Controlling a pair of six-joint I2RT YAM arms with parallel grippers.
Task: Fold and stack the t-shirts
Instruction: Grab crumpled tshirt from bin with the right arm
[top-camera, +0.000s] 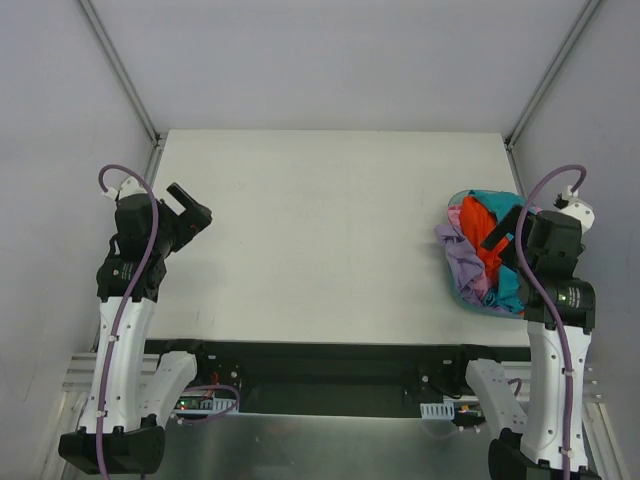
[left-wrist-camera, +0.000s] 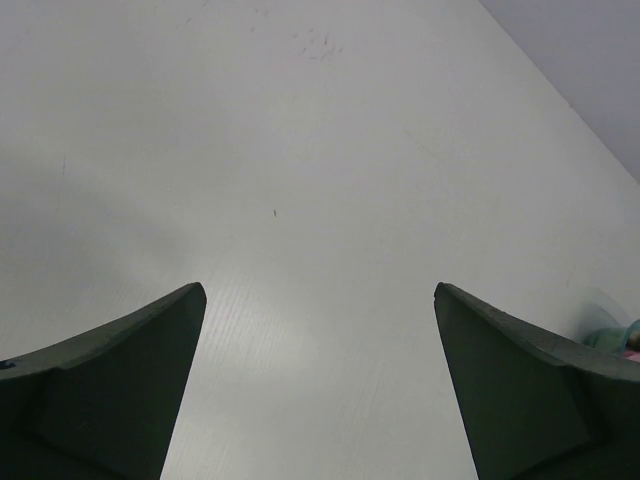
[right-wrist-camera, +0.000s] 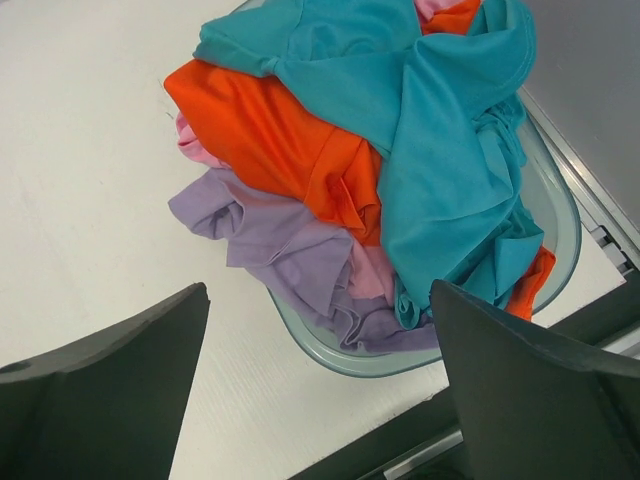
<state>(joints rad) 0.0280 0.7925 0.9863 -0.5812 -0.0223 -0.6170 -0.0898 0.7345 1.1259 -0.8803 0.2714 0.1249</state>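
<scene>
A heap of crumpled t-shirts (top-camera: 483, 250) fills a clear bin (top-camera: 470, 298) at the table's right edge. In the right wrist view a teal shirt (right-wrist-camera: 440, 130) lies on top, over an orange shirt (right-wrist-camera: 280, 140), a lilac shirt (right-wrist-camera: 290, 250) spilling over the bin's rim (right-wrist-camera: 330, 345), and a bit of pink (right-wrist-camera: 372, 272). My right gripper (top-camera: 503, 230) (right-wrist-camera: 318, 300) is open and empty, held above the near side of the heap. My left gripper (top-camera: 190, 207) (left-wrist-camera: 320, 295) is open and empty above bare table at the left edge.
The white table (top-camera: 320, 230) has grey walls on three sides. Its near edge drops to a dark rail (top-camera: 320, 355) with the arm bases. The bin's corner (right-wrist-camera: 560, 200) lies close to the table's right edge.
</scene>
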